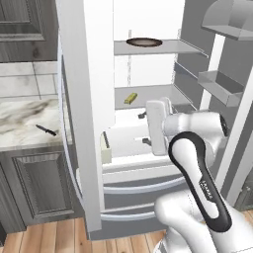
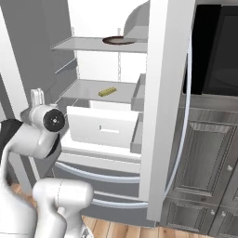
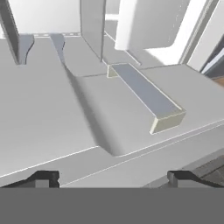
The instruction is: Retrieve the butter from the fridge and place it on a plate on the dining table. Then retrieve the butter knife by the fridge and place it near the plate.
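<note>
Hand view gives me a bin on the inside of the fridge door just right of centre, with the gripper (image 3: 111,178) at the bottom edge, its fingertips (image 3: 43,178) spread wide apart and holding nothing. From the left base view the butter (image 1: 130,97) sits mid-frame on the middle shelf of the open fridge (image 1: 79,123), and the arm (image 1: 197,163) rises from the lower right toward it; the knife (image 1: 46,130) lies on the marble counter (image 1: 20,118) at the left edge. A dark dish (image 1: 144,42) rests on the shelf above. I judge I'm in the first step, with the gripper still lower than the butter, not yet touching it. Next I'd need to turn the gripper away from the door and toward the butter on the middle shelf so the stick sits between the fingers, across its narrow width, then close.
</note>
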Motion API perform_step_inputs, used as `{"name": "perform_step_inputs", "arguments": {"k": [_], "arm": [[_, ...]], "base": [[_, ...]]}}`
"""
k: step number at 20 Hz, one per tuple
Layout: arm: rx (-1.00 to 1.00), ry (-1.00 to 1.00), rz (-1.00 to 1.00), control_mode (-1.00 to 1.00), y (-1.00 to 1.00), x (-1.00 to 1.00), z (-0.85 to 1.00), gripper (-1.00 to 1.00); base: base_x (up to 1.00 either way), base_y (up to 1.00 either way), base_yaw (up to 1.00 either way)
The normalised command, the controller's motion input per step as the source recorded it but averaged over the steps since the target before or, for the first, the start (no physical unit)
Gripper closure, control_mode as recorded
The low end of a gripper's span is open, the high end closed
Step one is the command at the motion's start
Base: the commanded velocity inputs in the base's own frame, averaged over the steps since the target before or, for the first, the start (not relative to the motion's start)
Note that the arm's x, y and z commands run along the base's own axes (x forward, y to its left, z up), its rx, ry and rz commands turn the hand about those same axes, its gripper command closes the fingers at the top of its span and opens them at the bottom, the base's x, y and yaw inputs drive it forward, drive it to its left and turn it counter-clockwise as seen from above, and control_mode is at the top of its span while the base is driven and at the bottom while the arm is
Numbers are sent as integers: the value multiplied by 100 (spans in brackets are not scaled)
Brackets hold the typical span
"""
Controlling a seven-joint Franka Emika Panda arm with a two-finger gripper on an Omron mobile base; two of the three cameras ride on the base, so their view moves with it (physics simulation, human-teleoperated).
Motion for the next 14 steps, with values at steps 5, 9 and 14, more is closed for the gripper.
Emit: {"name": "perform_step_inputs", "arguments": {"k": [5, 9, 14], "arm": [[-52, -16, 34, -100, -50, 27, 0, -100], [-75, 0, 31, -100, -54, 9, 0, -100], [-80, 6, 16, -100, -30, 0, -11, -100]], "base": [[0, 0, 0], [0, 0, 0], [0, 0, 0]]}}
